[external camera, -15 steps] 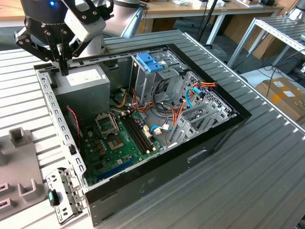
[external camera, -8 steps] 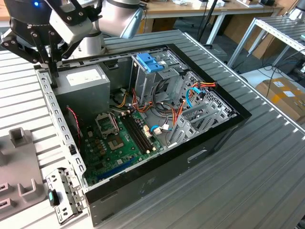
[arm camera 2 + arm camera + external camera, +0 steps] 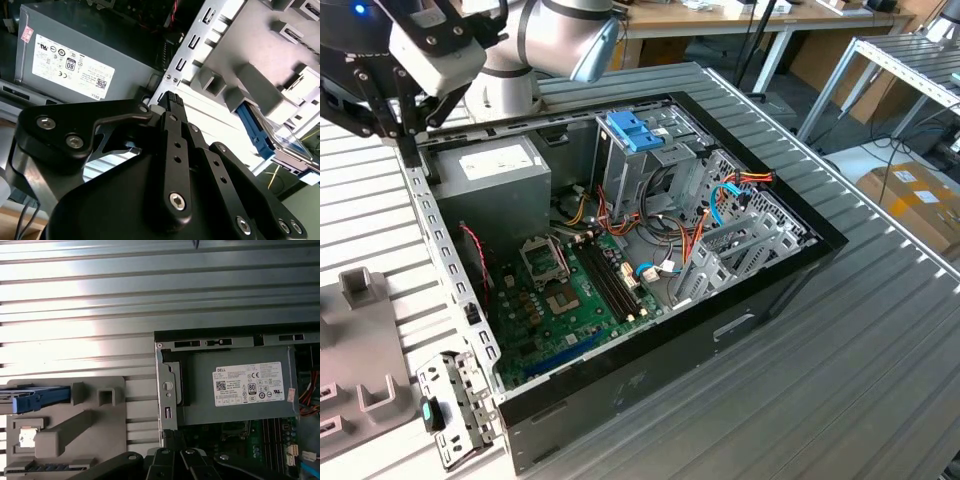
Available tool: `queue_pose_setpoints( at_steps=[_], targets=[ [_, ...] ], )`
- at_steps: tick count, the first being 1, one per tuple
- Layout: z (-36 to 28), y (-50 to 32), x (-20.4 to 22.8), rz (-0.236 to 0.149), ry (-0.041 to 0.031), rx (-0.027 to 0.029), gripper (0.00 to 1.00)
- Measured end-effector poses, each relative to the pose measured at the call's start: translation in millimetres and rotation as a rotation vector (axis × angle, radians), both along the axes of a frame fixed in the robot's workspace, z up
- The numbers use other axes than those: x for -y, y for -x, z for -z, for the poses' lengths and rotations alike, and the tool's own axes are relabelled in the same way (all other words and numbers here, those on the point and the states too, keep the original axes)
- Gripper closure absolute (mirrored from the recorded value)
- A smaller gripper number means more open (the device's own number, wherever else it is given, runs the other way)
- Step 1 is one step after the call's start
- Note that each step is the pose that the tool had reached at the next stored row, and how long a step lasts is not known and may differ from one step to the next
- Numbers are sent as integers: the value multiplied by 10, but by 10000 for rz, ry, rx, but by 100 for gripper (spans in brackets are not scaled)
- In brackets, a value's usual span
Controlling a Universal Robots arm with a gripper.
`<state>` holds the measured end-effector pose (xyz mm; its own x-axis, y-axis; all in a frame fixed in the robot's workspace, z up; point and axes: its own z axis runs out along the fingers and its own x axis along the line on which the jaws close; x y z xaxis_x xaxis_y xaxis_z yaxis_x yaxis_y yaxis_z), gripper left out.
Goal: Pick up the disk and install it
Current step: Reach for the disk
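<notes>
The disk [image 3: 31, 398], dark and flat with bright blue rails, lies in a slot of the grey fixture tray [image 3: 90, 420] beside the open computer case [image 3: 650, 330]. In the second wrist view its blue rail and glossy face mark the disk [image 3: 267, 137] on the fixture [image 3: 260, 60]. My gripper [image 3: 408, 150] hangs over the case's rear corner by the power supply [image 3: 495, 165], apart from the disk. In both wrist views the black gripper [image 3: 167, 102] [image 3: 172, 440] has its fingers drawn together with nothing between them.
Inside the case are the motherboard [image 3: 570, 290], loose cables and a tall grey bay topped by a blue clip [image 3: 635, 128]. The perforated rear panel [image 3: 440, 255] runs along the case edge. The ribbed metal table [image 3: 840, 340] extends around it. A cardboard box [image 3: 915, 200] lies beyond.
</notes>
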<state>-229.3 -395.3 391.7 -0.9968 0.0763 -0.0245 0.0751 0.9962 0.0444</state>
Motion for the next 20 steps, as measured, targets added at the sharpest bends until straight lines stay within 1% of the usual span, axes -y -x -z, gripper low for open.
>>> queue_pose_setpoints(
  at_steps=[5,13,15,20],
  targets=[
    [0,37,0,0,0,-1,89],
    [1,209,0,-1,0,0,89],
    [3,274,0,0,-1,1,89],
    [3,372,0,0,0,0,89]
  ],
)
